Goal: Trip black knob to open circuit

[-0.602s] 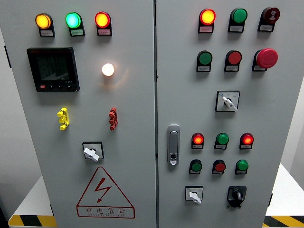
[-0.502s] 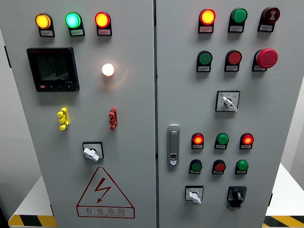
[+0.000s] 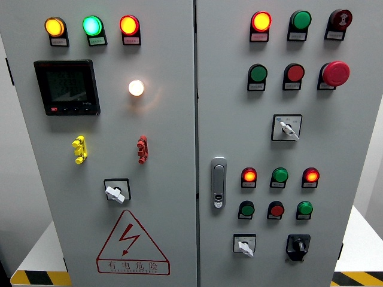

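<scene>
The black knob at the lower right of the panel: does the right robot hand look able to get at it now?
Probably yes, but unconfirmed. The black knob stands uncovered on the right door, nothing in front of it. Neither robot hand is in view, so its reach cannot be judged.

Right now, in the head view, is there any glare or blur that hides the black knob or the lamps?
Head view: sharp overall, evenly lit. The white lamp blooms and throws a warm glow on the left door; the lit red lamps are overexposed at their centres. The black knob is dark but its outline is clear. The meter screen is dim, unreadable.
</scene>
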Controlling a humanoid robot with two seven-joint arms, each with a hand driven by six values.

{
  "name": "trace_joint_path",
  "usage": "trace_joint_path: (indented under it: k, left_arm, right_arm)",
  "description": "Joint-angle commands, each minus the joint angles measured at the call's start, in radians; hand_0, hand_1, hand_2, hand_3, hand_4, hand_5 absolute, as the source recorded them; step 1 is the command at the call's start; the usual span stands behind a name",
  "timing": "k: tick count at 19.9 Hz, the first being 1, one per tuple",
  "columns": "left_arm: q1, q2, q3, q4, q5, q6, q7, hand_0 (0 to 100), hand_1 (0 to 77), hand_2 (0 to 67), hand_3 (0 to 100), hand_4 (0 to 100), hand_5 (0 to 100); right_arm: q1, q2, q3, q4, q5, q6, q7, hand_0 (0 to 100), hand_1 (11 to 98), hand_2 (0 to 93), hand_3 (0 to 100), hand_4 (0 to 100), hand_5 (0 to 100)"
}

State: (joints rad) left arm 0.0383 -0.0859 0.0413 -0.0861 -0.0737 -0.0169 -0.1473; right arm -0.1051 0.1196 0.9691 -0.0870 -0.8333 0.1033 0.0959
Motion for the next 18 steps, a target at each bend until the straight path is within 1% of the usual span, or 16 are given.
trace_joint_path:
  k: [1,3,5,6,7,8,9,10,11,12,13,15,16,17,18]
  left_arm:
    - [0.000,0.000,0.000,0.000,0.000,0.000,0.000,0,3.8,12.6,21,7,2]
    - [0.000,0.000,0.000,0.000,0.000,0.000,0.000,0,3.8,12.6,21,7,2]
    - [0.000,0.000,0.000,0.000,0.000,0.000,0.000,0,3.7,12.6,21,7,2]
    - [0.000,0.000,0.000,0.000,0.000,0.000,0.000,0,3.6,12.6,21,7,2]
    - [0.000,0.000,0.000,-0.001,0.000,0.000,0.000,0,3.6,12.6,21,7,2]
    - [0.000,0.000,0.000,0.000,0.000,0.000,0.000,0,3.6,12.7,21,7,2]
    - [0.000,0.000,0.000,0.000,0.000,0.000,0.000,0,3.6,12.7,21,7,2]
    - [0.000,0.000,-0.001,0.000,0.000,0.000,0.000,0,3.6,12.7,21,7,2]
    - [0.000,0.000,0.000,0.000,0.000,0.000,0.000,0,3.5,12.7,21,7,2]
    - [0.000,0.000,0.000,0.000,0.000,0.000,0.000,0,3.5,12.7,21,7,2]
    - [0.000,0.000,0.000,0.000,0.000,0.000,0.000,0,3.5,12.7,21,7,2]
    - [0.000,0.000,0.000,0.000,0.000,0.000,0.000,0,3.5,12.7,21,7,2]
    - [0.000,0.000,0.000,-0.001,0.000,0.000,0.000,0,3.5,12.7,21,7,2]
    - [0.000,0.000,0.000,-0.001,0.000,0.000,0.000,0,3.5,12.6,21,7,2]
    - [0.000,0.000,0.000,0.000,0.000,0.000,0.000,0,3.5,12.6,21,7,2]
  right_arm:
    - [-0.008,0.0000,0.210,0.000,-0.212,0.036,-0.010,52,42.2,11.1,38,31,40]
    - [-0.013,0.0000,0.362,0.000,-0.378,0.087,-0.010,52,42.2,11.1,38,31,40]
    - [-0.013,0.0000,0.466,0.009,-0.479,0.101,-0.004,52,42.2,11.1,37,31,40]
    - [-0.013,0.0000,0.524,0.015,-0.527,0.113,0.007,52,42.2,11.1,37,31,39]
    - [-0.013,0.0000,0.563,0.030,-0.568,0.125,0.031,52,42.1,11.1,37,31,39]
    - [-0.015,0.0000,0.601,0.053,-0.596,0.133,0.080,52,42.1,11.1,37,31,39]
    - [-0.018,0.0015,0.618,0.073,-0.604,0.133,0.123,52,42.0,11.1,37,31,40]
    - [-0.031,0.0000,0.632,0.116,-0.613,0.141,0.174,52,42.0,11.1,37,31,41]
    - [-0.045,0.0015,0.640,0.166,-0.615,0.150,0.203,52,42.4,11.0,38,32,44]
    - [-0.089,0.0000,0.642,0.273,-0.615,0.153,0.220,52,42.9,10.7,38,33,46]
    - [-0.137,-0.0030,0.643,0.373,-0.615,0.156,0.219,52,43.3,10.6,38,34,47]
    - [-0.185,-0.0031,0.629,0.527,-0.613,0.167,0.216,52,44.9,10.1,40,36,51]
    - [-0.209,-0.0031,0.616,0.596,-0.612,0.161,0.216,52,45.1,9.9,40,36,51]
    - [-0.232,-0.0061,0.606,0.674,-0.609,0.156,0.216,52,45.1,9.8,40,36,51]
    - [-0.246,-0.0061,0.599,0.734,-0.601,0.139,0.216,52,45.1,9.7,40,36,51]
